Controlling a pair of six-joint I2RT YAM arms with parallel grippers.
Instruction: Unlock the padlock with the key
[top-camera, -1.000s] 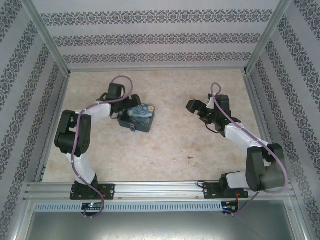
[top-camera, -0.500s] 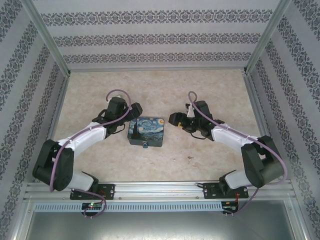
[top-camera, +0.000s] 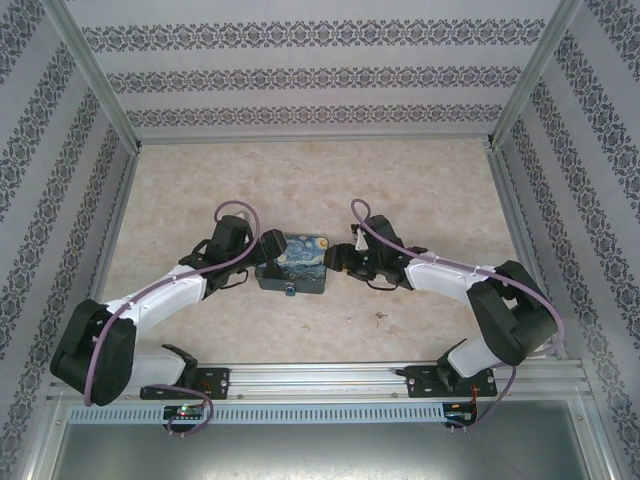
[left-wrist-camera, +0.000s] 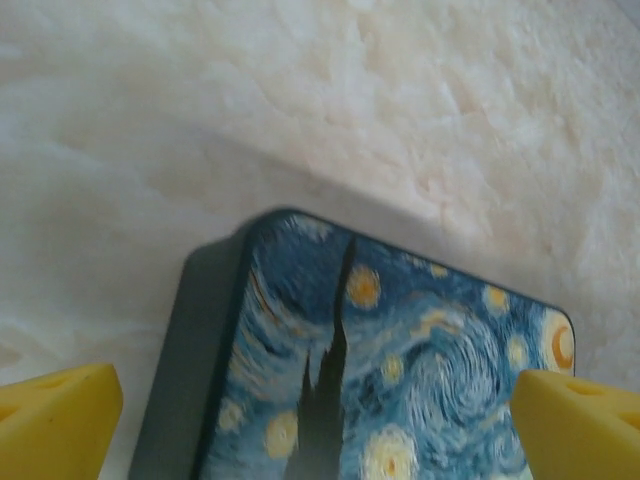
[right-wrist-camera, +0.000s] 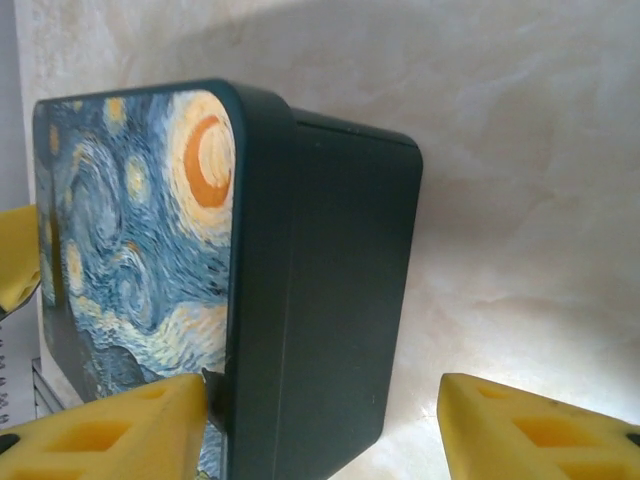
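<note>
**A:** so where was the padlock (top-camera: 291, 291) sitting?

**B:** tiny thing, right at the starry box's (top-camera: 296, 256) 6 o'clock edge. Left gripper (left-wrist-camera: 315, 420) was at the box's 9 o'clock and right gripper (right-wrist-camera: 320, 405) at 3. Left had fingers spread wide, right was closing, nothing pinched lol.

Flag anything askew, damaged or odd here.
Nothing damaged or spilled. The box sits flat between the open left gripper and right gripper, padlock at its near side. A speck, possibly the key, lies apart.
</note>
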